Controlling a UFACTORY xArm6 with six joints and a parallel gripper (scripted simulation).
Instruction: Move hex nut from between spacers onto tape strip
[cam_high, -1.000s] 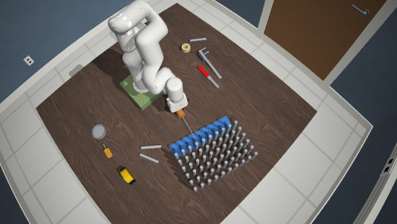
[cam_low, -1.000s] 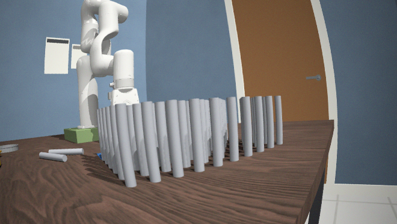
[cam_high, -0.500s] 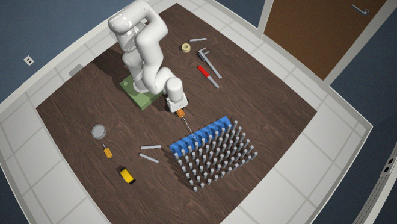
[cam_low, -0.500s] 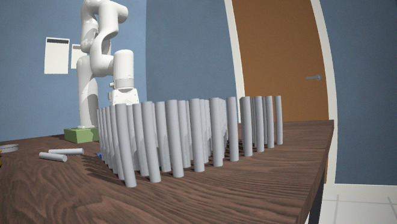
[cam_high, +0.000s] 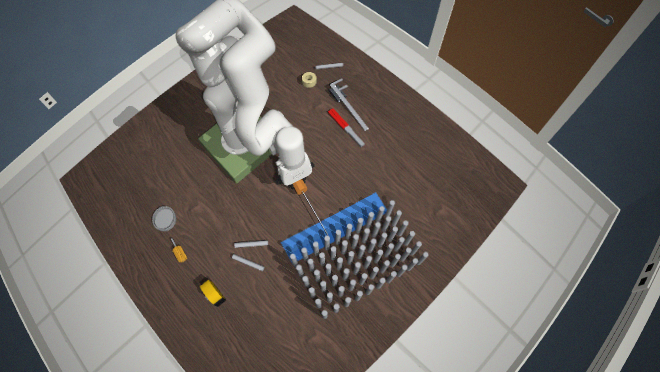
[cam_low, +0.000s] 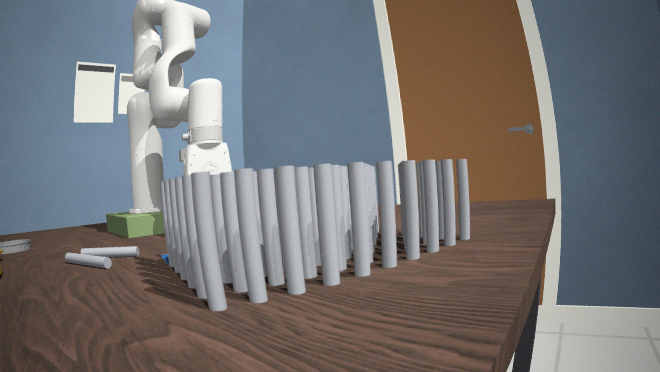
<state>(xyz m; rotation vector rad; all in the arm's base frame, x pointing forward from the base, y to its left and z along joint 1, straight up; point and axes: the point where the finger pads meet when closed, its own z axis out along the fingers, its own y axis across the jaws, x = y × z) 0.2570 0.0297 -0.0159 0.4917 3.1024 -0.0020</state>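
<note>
Orange-brown hook pick clamped in jaws, wall papers' writing seemingly illegible

It looked like a workshop room. A dark wooden counter carried hand tools: a caliper, a small screwdriver, a tape roll and a yellow tape measure. Blue walls, a pale tiled floor, a brown door and wall notices surrounded it.
</note>
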